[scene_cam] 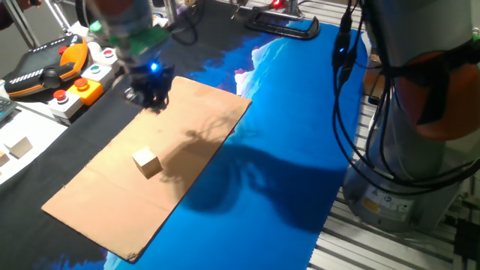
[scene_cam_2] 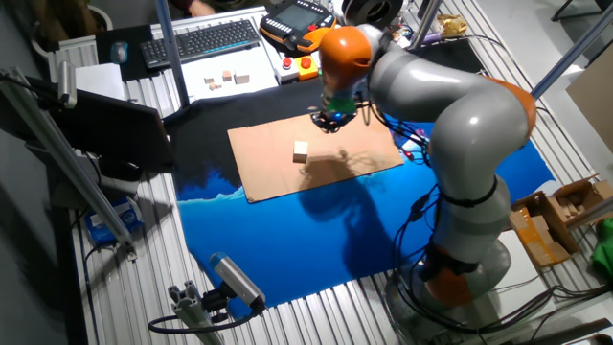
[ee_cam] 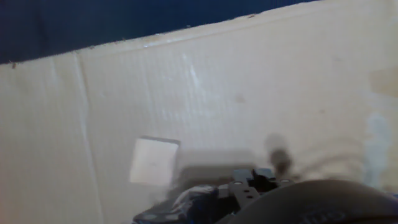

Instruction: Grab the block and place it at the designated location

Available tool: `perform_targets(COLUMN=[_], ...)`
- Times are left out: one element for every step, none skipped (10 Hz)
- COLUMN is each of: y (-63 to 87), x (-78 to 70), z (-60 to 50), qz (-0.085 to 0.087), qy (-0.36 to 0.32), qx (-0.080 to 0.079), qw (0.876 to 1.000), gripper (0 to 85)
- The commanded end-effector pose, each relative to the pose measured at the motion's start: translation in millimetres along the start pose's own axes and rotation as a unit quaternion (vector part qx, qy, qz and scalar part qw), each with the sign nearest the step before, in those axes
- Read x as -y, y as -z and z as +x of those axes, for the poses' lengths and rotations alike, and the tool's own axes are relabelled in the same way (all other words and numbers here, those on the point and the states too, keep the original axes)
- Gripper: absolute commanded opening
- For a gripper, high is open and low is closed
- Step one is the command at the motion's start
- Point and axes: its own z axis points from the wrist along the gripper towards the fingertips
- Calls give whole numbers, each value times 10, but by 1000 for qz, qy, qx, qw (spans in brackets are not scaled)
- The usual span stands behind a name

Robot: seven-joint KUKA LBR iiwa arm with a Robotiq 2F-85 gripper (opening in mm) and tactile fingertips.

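Observation:
The block [scene_cam: 147,161] is a light tan wooden cube lying on the brown cardboard sheet [scene_cam: 97,202], near its middle. It also shows in the other fixed view [scene_cam_2: 301,150] and in the hand view [ee_cam: 153,162]. My gripper [scene_cam: 154,96] hangs over the far corner of the cardboard, well apart from the block and holding nothing I can see. Its fingers are dark and blurred, so their gap does not show. In the hand view a dark grey round spot [ee_cam: 278,152] lies on the cardboard to the right of the block, just above the gripper hardware. It looks like my gripper's shadow.
The cardboard lies on a blue cloth [scene_cam: 285,135]. An orange pendant [scene_cam: 52,71] and a button box [scene_cam: 75,94] stand at the far left. Small pale cubes [scene_cam: 19,146] sit on white paper. The robot base [scene_cam: 420,150] with cables stands at the right.

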Motion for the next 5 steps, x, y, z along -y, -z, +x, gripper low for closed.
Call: perform_targets(y=[31, 63, 105, 166, 232], x=[69, 148, 226, 289, 342], z=[13, 17, 11, -3, -25], qz=[-5, -8, -13, -16, -17], qy=[3, 7, 11, 11, 14], qx=[-1, -3, -7, -10, -13], qw=[1000, 1000, 1000, 1000, 1000], gripper=[7, 7, 7, 7, 7])
